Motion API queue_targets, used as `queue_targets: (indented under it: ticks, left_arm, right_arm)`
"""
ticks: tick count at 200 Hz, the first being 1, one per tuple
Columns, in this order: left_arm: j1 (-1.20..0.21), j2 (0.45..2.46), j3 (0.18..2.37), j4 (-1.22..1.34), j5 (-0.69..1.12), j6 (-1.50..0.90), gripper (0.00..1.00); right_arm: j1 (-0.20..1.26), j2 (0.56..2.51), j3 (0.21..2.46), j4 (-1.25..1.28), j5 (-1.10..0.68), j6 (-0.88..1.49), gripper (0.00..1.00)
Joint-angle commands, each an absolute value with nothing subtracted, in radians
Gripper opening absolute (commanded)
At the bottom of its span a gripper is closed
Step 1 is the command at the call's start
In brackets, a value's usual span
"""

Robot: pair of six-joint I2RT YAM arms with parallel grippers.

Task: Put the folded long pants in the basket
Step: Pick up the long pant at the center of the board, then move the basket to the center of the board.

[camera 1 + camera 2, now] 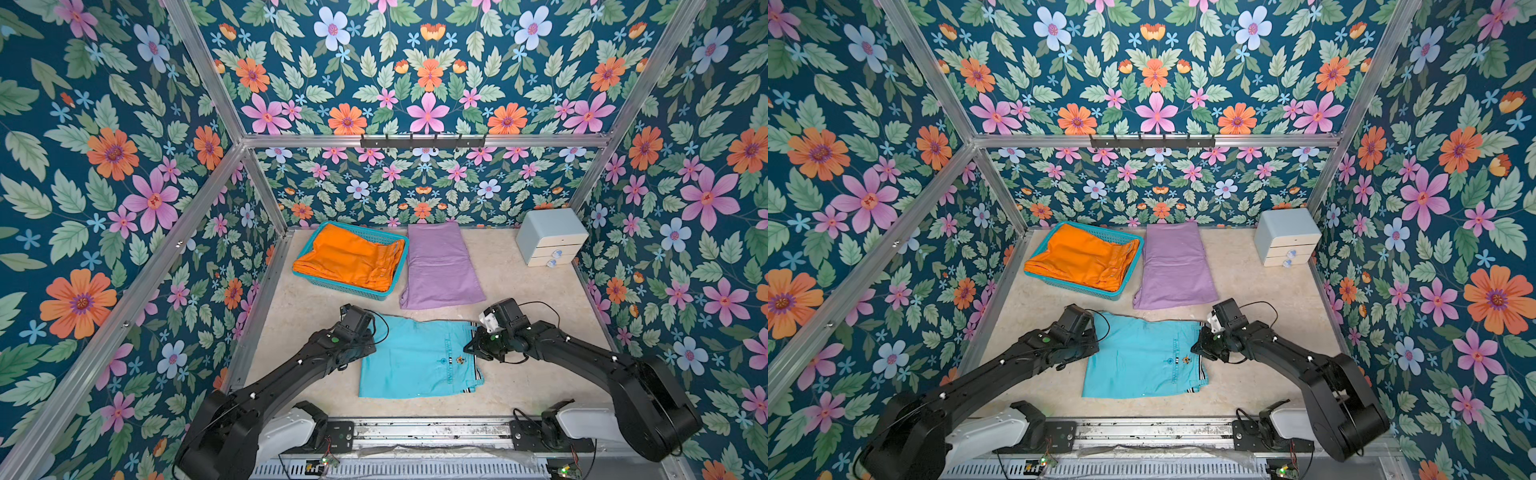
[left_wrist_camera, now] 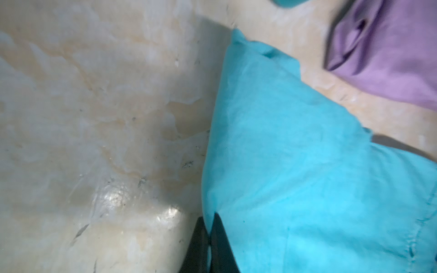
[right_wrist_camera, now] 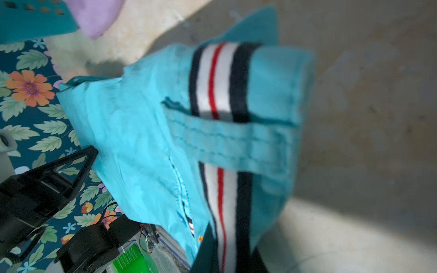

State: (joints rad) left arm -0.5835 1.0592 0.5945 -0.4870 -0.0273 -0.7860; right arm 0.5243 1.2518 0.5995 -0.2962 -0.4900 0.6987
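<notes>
The turquoise pants (image 1: pixel 415 357), folded into a flat rectangle, lie on the bench (image 1: pixel 519 291) in front of the basket (image 1: pixel 340 286), which holds the orange pants (image 1: pixel 349 257). The wrist views alone show the grips: the left pincer (image 2: pixel 209 225) is clenched on a plain edge, and the right pincer (image 3: pixel 227 250) is grasping the navy-white-red striped waistband.

the basket (image 1: pixel 353 290) is sitting at the far left of the table (image 1: pixel 519 291), one pair of folded pants (image 1: pixel 349 257) lying in it. a second pair (image 1: pixel 440 266) is lying just right of the basket. the drawer box (image 1: pixel 550 235) is standing far right. the near pair (image 1: pixel 419 357) is lying front and centre, between the left claw (image 2: pixel 210 222) and the right claw (image 3: pixel 231 238).
</notes>
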Motion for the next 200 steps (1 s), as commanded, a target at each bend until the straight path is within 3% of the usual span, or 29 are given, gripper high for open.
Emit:
queue_targets:
  ticks: [1,32,61,114,169,200]
  left_arm:
    - [-0.581,0.978,0.656,-0.605,-0.073,-0.763,0.00]
    - [-0.581,0.989,0.931,-0.761,-0.172,-0.664,0.00]
    - [-0.538,1.155,1.270,-0.887,-0.318,-0.473,0.00]
    - [-0.323,1.605,1.791,-0.980,-0.345,-0.189,0.00]
    - [-0.079,1.892,2.032,-0.853,-0.149,-0.078,0.00]
    - [0.003,2.010,2.136,-0.771,-0.104,-0.029,0.00]
  right_arm:
    - [0.559,1.157,0.647,-0.417,-0.426,0.780,0.00]
    - [0.587,1.093,0.789,-0.471,-0.384,0.858,0.00]
    - [0.592,1.178,0.971,-0.430,-0.367,0.953,0.00]
    - [0.682,1.610,1.451,-0.425,-0.267,1.010,0.00]
    - [0.693,2.047,1.951,-0.551,-0.251,0.991,0.00]
    - [0.699,2.193,2.130,-0.583,-0.270,1.024,0.00]
